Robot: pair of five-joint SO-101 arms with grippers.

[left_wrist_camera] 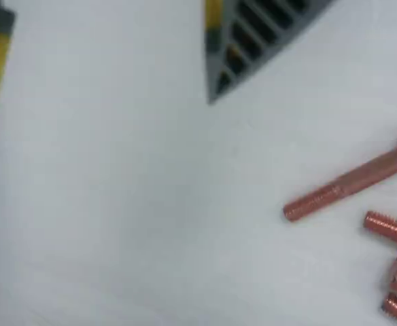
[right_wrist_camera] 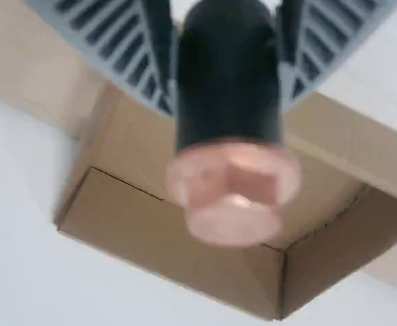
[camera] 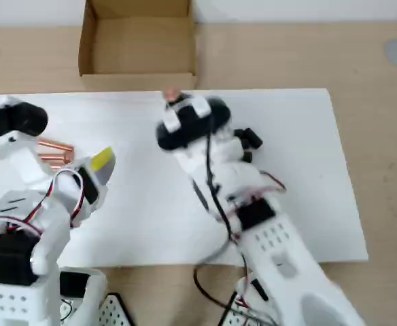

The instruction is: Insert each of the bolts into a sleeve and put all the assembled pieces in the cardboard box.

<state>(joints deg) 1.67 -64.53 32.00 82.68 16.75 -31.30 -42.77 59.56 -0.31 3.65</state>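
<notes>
step: boxing assembled piece | gripping sleeve (right_wrist_camera: 229,102) with bolt (right_wrist_camera: 232,187) inside, right end effector (right_wrist_camera: 229,41) clenched, just short of box (right_wrist_camera: 185,251) | left end effector (left_wrist_camera: 110,54) released beside loose bolts (left_wrist_camera: 351,183), far left | next: carry well over box, lower, then let go

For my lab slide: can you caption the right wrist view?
Right hand grips a black sleeve with a copper bolt head protruding, close to the open cardboard box.
</notes>
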